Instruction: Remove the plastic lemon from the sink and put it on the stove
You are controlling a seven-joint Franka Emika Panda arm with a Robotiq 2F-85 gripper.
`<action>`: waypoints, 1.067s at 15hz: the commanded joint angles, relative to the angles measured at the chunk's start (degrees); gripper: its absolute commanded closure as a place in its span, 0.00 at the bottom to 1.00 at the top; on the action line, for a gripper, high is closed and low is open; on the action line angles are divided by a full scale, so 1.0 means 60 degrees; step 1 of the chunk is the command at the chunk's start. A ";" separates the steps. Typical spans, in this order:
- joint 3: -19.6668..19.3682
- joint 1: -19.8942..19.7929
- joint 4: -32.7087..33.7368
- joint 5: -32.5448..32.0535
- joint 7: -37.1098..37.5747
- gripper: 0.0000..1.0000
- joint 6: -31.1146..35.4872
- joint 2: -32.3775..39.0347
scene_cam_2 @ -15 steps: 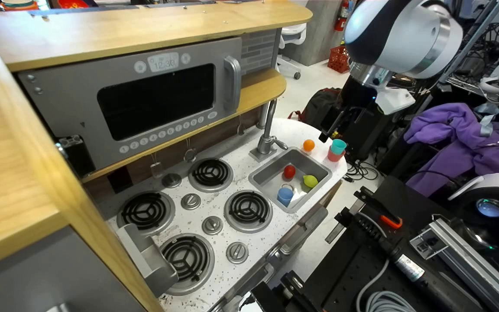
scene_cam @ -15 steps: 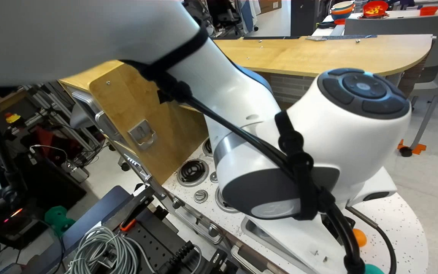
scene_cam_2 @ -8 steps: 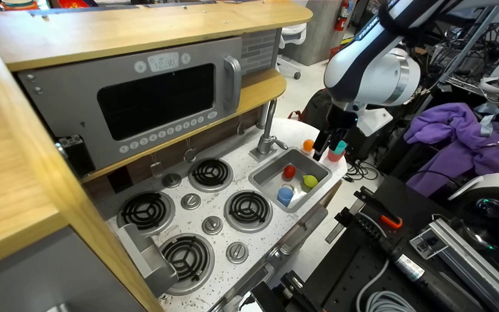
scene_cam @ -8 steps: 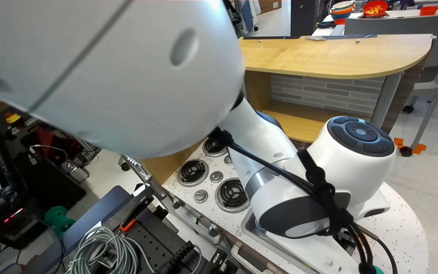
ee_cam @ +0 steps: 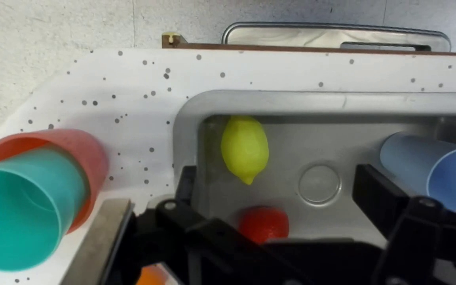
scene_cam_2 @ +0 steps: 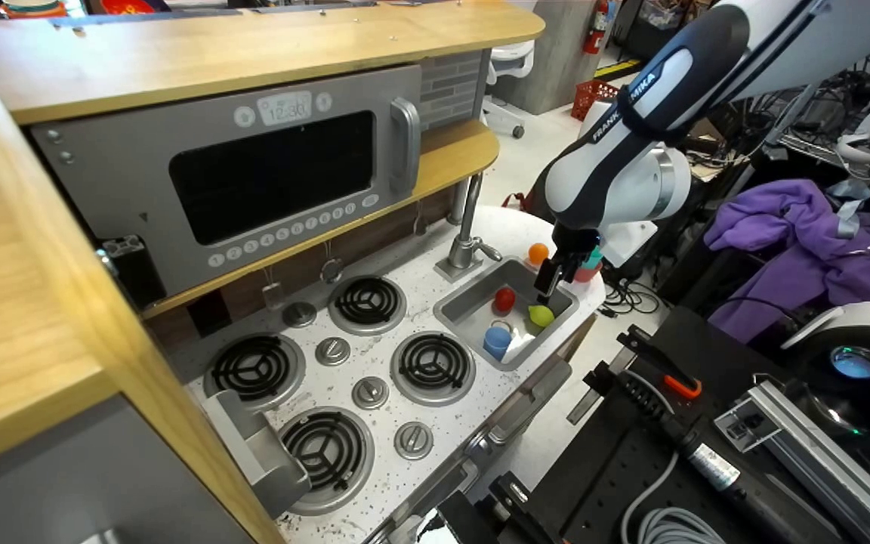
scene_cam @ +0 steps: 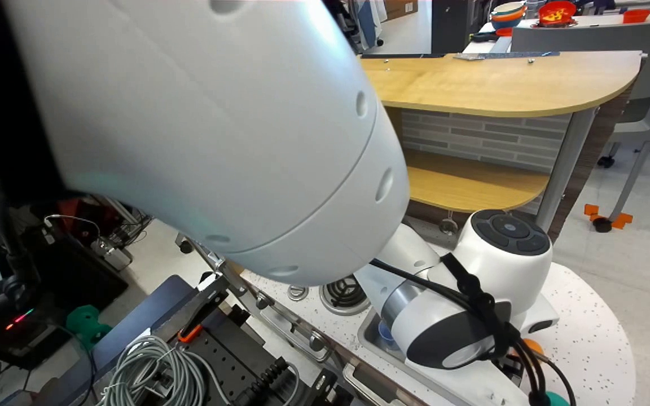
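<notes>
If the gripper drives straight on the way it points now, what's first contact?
Probably the plastic lemon: in an exterior view, the fingers angle down toward it. Depth is unclear; the sink itself might come first.

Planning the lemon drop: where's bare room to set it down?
Free: stove burner between sink and knobs; in the sink, between lemon and blue cup. Crowded: lemon's end, gripper overhead, red piece close, stacked cups and orange ball outside.

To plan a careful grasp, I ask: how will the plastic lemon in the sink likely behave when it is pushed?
The plastic lemon may roll or pivot if nudged, given its rounded sides and tapered tip. Near a corner of the sink, it probably cannot roll far that way. Its smooth-looking surface could slip if gripped off-centre.
</notes>
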 commanded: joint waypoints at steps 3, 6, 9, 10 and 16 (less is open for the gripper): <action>-0.0028 0.0033 0.0689 -0.0753 0.0741 0.00 0.0144 0.0823; -0.0043 0.0087 0.0961 -0.0904 0.0932 0.00 0.0125 0.1186; -0.0106 0.0169 0.1231 -0.1078 0.1125 0.00 0.0137 0.1490; -0.0110 0.0153 0.1361 -0.1114 0.1127 0.00 0.0124 0.1618; -0.0136 0.0436 0.1849 -0.1380 0.1377 0.00 0.0161 0.2352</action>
